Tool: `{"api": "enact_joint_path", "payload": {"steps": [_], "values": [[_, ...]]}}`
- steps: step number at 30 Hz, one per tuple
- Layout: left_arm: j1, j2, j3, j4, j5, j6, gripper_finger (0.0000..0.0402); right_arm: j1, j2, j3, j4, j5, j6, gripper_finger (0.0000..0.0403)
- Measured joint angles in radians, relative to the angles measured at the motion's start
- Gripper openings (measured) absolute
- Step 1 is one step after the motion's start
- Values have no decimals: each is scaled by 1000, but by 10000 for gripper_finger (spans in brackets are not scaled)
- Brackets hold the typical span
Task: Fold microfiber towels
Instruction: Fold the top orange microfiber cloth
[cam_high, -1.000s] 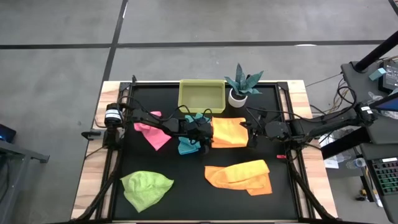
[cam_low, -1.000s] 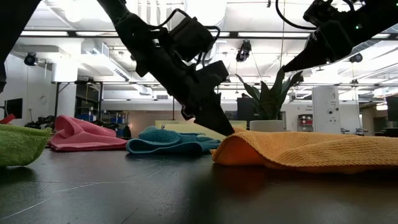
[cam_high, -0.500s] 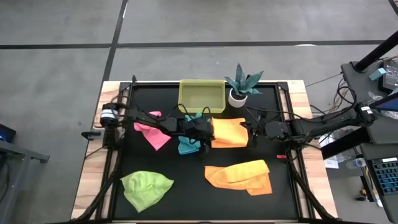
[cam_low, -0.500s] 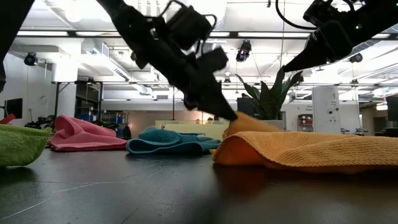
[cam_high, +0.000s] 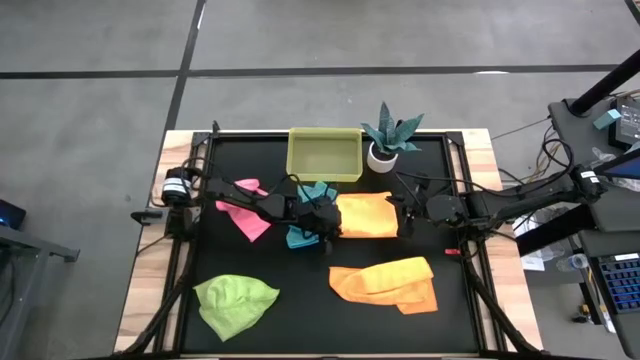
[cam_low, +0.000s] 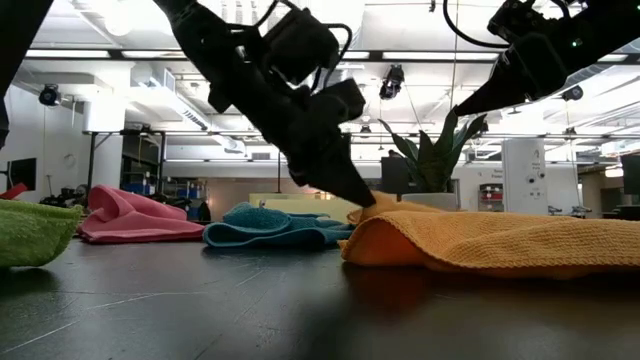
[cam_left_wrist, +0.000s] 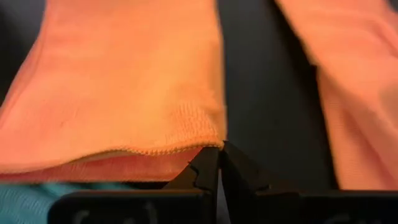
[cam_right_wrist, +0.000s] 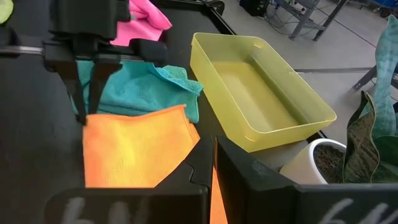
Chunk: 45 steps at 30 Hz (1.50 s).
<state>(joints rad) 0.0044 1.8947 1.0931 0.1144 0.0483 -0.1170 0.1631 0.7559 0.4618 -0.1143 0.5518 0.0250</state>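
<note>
Black table top (cam_high: 300, 270) on wood, grey floor (cam_high: 90, 120) around

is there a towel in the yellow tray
No, the yellow tray is empty in the right wrist view; the blue towel and the orange towel lie on the table beside it.

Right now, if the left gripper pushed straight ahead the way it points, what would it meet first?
The left gripper, jaws shut, sits at the near edge of the folded orange towel. Going straight on, it would likely push into that towel first; the height above the mat is unclear.
</note>
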Motion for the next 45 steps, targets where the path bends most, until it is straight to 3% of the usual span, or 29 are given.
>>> {"api": "enact_joint_path", "payload": {"steps": [6,15,20,25,32,38,45], "values": [[3,3,0,6,-10,7,22,0,0,0,0,0,0,12],[5,-26,4,-83,-8,57,148,0,0,0,0,-12,44,12],[5,-60,9,-159,-4,122,186,-10,0,0,0,-73,81,9],[5,-59,8,-116,0,123,182,-60,47,0,25,-85,98,9],[4,-48,-1,-89,9,97,159,-160,210,0,94,-129,82,8],[2,-29,-2,-64,10,95,140,-289,345,0,96,-235,96,8],[2,14,0,-37,10,94,120,-371,486,0,92,-242,95,8]]}}
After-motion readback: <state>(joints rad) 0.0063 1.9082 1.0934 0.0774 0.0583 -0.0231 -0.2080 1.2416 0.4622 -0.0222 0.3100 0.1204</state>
